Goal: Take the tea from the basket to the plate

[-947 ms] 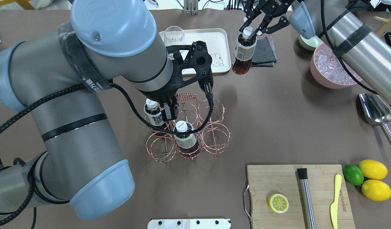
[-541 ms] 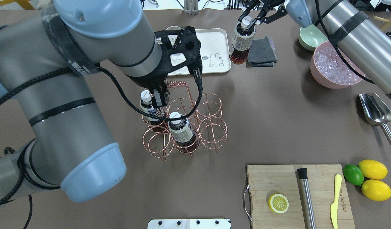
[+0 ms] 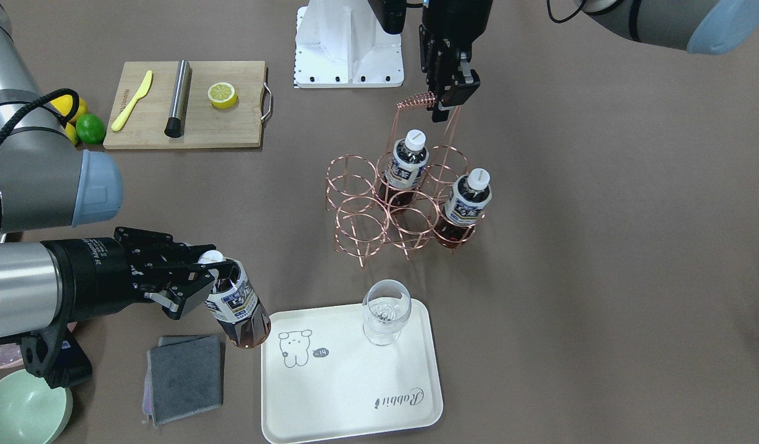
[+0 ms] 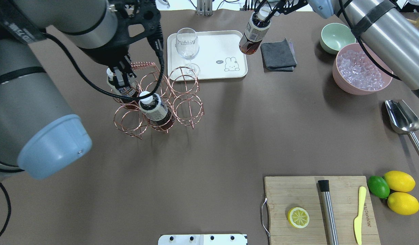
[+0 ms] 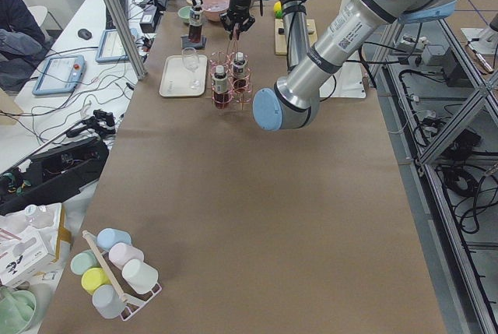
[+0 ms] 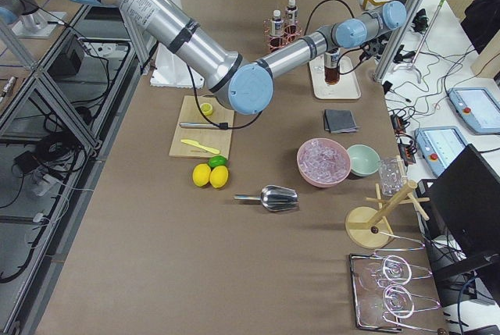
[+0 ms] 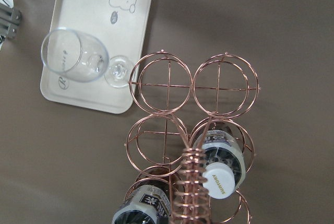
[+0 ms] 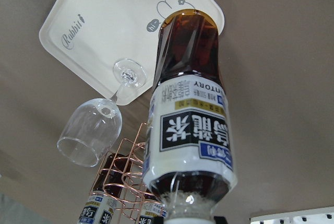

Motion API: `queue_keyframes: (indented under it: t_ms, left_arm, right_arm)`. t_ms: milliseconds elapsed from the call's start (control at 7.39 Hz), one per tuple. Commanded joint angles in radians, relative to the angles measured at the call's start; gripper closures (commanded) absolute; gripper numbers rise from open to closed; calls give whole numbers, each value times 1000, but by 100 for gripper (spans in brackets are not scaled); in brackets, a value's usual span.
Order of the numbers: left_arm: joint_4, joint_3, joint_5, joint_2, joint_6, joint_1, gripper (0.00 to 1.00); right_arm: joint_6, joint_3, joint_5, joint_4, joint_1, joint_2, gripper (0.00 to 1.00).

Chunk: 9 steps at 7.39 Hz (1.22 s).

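Nearly there: tea at the plate's edge, not yet set down.
The right gripper [image 3: 214, 266] is clamped on the neck of the tea [image 3: 240, 308], which hangs tilted with its base by the plate [image 3: 355, 394] corner near the bear, beside the cloth [image 3: 185, 370]. To finish well, carry it over bare plate, clear of the glass [image 3: 385, 311], bring it upright, lower until the base sits flat, then let go. The left gripper [image 3: 446, 102] pinches the basket [image 3: 361, 216] handle; two more bottles stand inside.
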Motion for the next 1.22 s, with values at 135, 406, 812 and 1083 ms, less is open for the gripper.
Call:
queue_keyframes:
  t_ms: [135, 406, 812, 1083]
  left_arm:
    - [28, -140, -96, 279, 188, -217, 100]
    - [30, -129, -153, 368, 358, -411, 100]
    - [-1, 2, -202, 444, 672, -563, 100]
    - [-80, 172, -231, 441, 866, -655, 100]
  right_arm:
    - [-165, -1, -46, 105, 3, 13, 100]
    - [-219, -5, -103, 166, 0, 35, 100]
    - [-220, -7, -156, 220, -8, 41, 100]
    - [-227, -8, -198, 266, -8, 41, 100]
